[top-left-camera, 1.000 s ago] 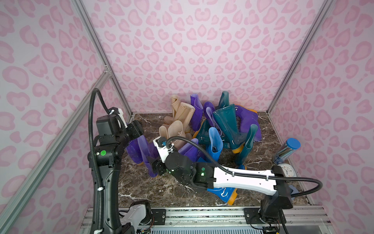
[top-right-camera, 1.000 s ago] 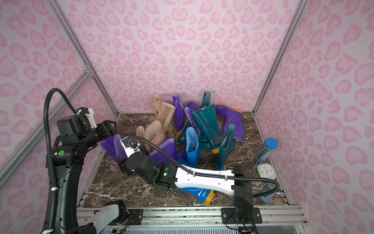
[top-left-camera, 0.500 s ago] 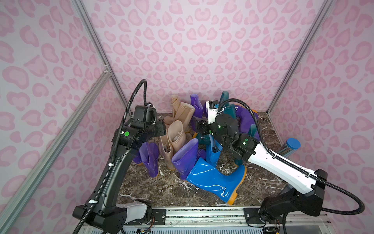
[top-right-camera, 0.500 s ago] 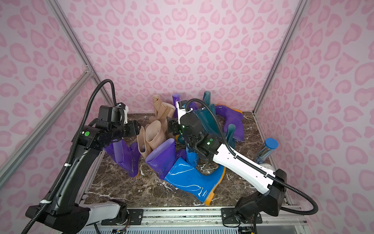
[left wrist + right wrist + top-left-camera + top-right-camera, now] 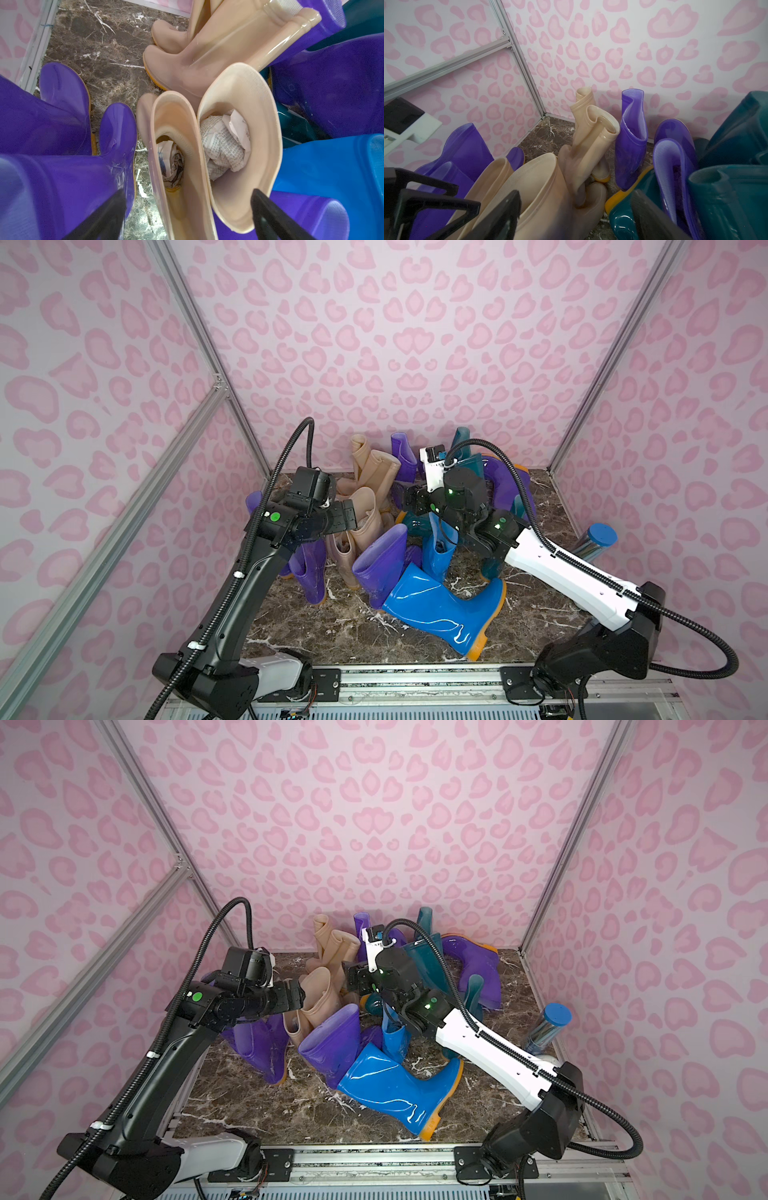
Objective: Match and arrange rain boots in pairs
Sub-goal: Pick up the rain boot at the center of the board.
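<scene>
The rain boots crowd the back of the marble floor. Two beige boots (image 5: 359, 526) stand side by side, paper stuffed inside (image 5: 226, 145). My left gripper (image 5: 351, 518) (image 5: 189, 209) hovers open over their tops, jaws straddling both rims, touching neither. My right gripper (image 5: 411, 499) (image 5: 575, 214) is open just to the right of them, above a beige boot (image 5: 542, 199) and a teal toe (image 5: 623, 216). Purple boots (image 5: 309, 572) stand at the left. A purple boot (image 5: 380, 564) and a bright blue boot (image 5: 436, 610) lie in front. Teal boots (image 5: 473, 464) stand at the back.
A shiny cylinder with a blue cap (image 5: 596, 541) stands against the right wall. Two more beige boots (image 5: 374, 468) lean near the back wall, with a purple one (image 5: 631, 141) beside them. Pink walls close three sides; a metal rail (image 5: 415, 680) runs along the front.
The right arm swung from low at the front left up to the back centre, uncovering the lying blue boot. The left gripper moved right, from the purple boots to the beige pair.
</scene>
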Controlling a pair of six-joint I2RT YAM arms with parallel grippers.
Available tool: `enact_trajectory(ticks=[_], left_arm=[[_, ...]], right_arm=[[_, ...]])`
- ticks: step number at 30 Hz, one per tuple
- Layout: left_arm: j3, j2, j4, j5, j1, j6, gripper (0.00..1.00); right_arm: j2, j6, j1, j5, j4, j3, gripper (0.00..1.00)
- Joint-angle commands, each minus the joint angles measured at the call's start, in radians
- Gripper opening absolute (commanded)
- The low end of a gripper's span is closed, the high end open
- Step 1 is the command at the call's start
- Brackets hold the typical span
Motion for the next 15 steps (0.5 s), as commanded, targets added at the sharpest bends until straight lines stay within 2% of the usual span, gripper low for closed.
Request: enact_trajectory(ticks=[1, 2, 3, 4, 6, 8, 10, 12, 15], left_arm=[[-0.009, 0.013, 0.033, -0.012, 0.0, -0.005, 0.66], [-0.017, 0.016, 0.039, -0.009, -0.001, -0.007, 0.63], [-0.029, 0.015, 0.048, -0.001, -0.001, -0.01, 0.52], [-0.041, 0.014, 0.056, 0.007, 0.0, -0.018, 0.46], [-0.059, 0.01, 0.066, 0.028, 0.0, -0.023, 0.5], [-0.066, 0.005, 0.06, 0.034, 0.001, -0.032, 0.61], [-0.07, -0.006, 0.07, 0.051, 0.001, -0.028, 0.64], [-0.084, -0.007, 0.066, 0.046, 0.001, -0.027, 0.62], [-0.12, -0.013, 0.066, 0.043, 0.001, -0.032, 0.48]], right_arm=[[-0.014, 0.01, -0.013, -0.03, 0.049, -0.021, 0.84], [-0.02, 0.01, -0.015, -0.032, 0.051, -0.028, 0.84], [-0.029, 0.012, -0.019, -0.036, 0.056, -0.039, 0.84], [-0.036, 0.016, -0.023, -0.036, 0.06, -0.047, 0.84], [-0.045, 0.019, -0.028, -0.045, 0.062, -0.061, 0.84], [-0.052, 0.022, -0.032, -0.047, 0.065, -0.069, 0.83], [-0.057, 0.023, -0.036, -0.049, 0.069, -0.077, 0.82], [-0.058, 0.033, -0.039, -0.06, 0.075, -0.082, 0.81], [-0.058, 0.04, -0.039, -0.071, 0.085, -0.083, 0.79]])
